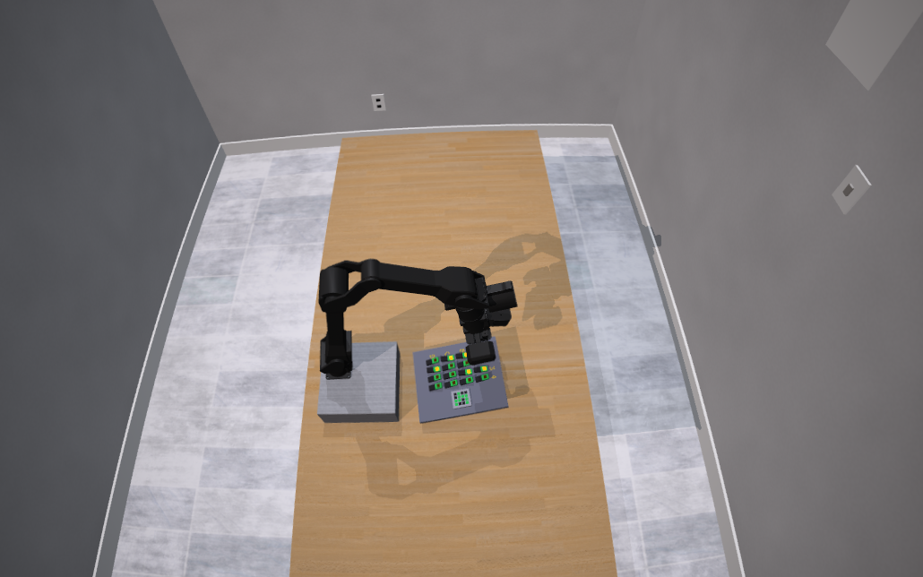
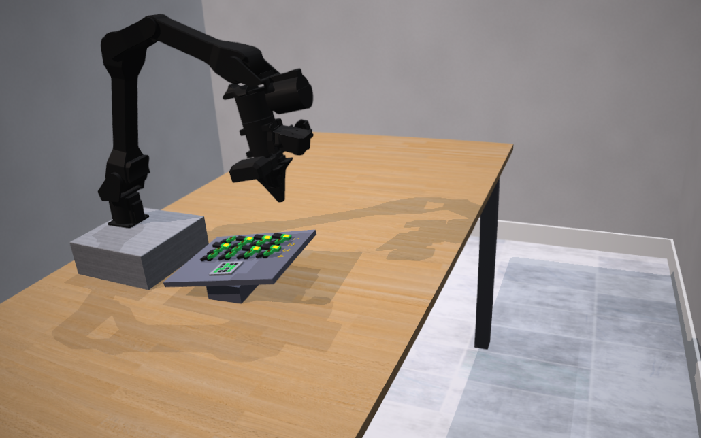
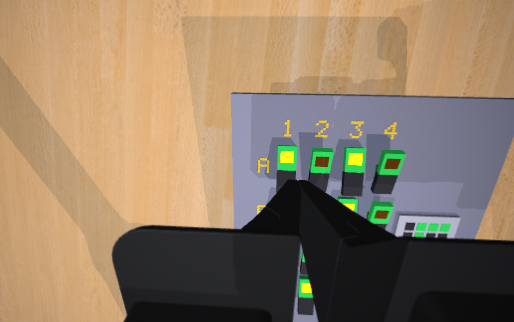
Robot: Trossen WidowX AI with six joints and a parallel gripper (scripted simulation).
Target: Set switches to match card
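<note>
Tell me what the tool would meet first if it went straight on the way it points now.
Probably switch A1. The shut tool hangs above the panel, tips pointing down toward A1's nearer dark half. Depth is unclear, so it could land just beside it, toward A2.

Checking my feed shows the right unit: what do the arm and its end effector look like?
A matte black jointed arm, no visible cables or markings, on a grey block. The end effector is black too: two wedge-shaped fingers tapering to a point.

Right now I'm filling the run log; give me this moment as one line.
gripper: shut, empty, above panel | A1, A3: lit | A2, A4: dark
</note>
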